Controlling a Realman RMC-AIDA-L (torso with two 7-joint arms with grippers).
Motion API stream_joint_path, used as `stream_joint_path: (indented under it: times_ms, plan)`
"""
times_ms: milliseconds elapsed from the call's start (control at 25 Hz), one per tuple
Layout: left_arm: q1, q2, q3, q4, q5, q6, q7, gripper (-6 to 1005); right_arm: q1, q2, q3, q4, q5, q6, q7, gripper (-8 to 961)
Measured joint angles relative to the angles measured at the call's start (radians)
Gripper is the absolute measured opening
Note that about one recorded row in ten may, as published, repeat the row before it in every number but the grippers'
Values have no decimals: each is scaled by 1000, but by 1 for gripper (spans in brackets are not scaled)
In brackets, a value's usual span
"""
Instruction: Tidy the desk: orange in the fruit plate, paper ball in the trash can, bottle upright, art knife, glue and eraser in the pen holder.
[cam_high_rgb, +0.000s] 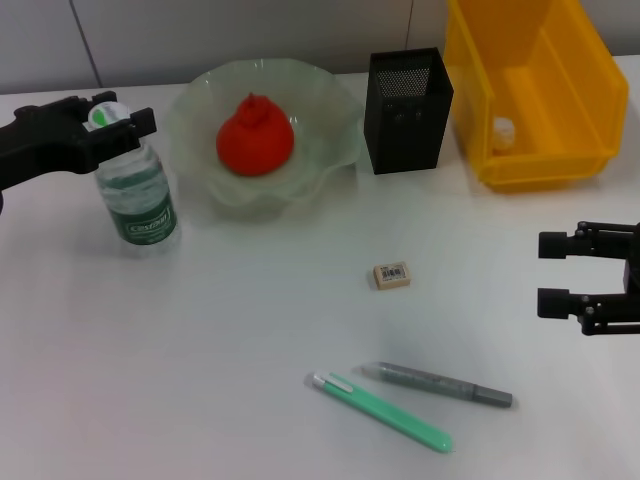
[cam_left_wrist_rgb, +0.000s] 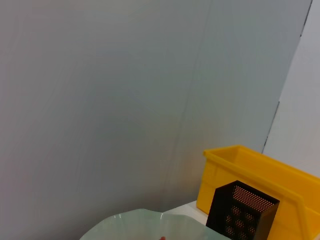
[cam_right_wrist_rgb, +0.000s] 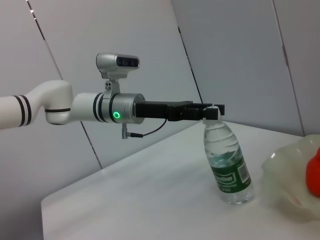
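Upright, clear plastic bottle (cam_high_rgb: 137, 195) capped by left tool (cam_high_rgb: 118, 125).

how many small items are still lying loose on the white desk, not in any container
3. The beige rectangular eraser lies mid-desk; the green art knife and the grey glue pen lie side by side nearer the front edge. None looks hidden.

Your left gripper (cam_high_rgb: 118, 122) is reaching in level, jaws opening around a cap; your right gripper (cam_high_rgb: 556, 273) is hovering, jaws spread.
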Motion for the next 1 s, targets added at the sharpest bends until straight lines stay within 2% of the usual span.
stream_joint_path:
  times_ms: [280, 480, 680, 840, 880, 1000]
  plan:
    - [4, 0, -2, 0, 2, 1, 0, 653, -1, 1, 0, 0, 0, 0, 0, 764]
    - [19, -2, -35, 11, -21, 20, 20, 720, -4, 2, 4, 0, 0, 0, 0, 764]
    - [63, -2, -112, 33, -124, 87, 124, 792, -7, 2, 10, -3, 0, 1, 4, 763]
    - [90, 4, -126, 47, -142, 148, 150, 851, -4, 2, 8, -26, 0, 2, 36, 763]
    - [109, 11, -127, 47, -143, 221, 156, 866, 1, 0, 5, -37, 0, 1, 59, 763]
    - [129, 22, -128, 42, -141, 295, 157, 866, 21, -5, -1, -75, -4, -9, 123, 763]
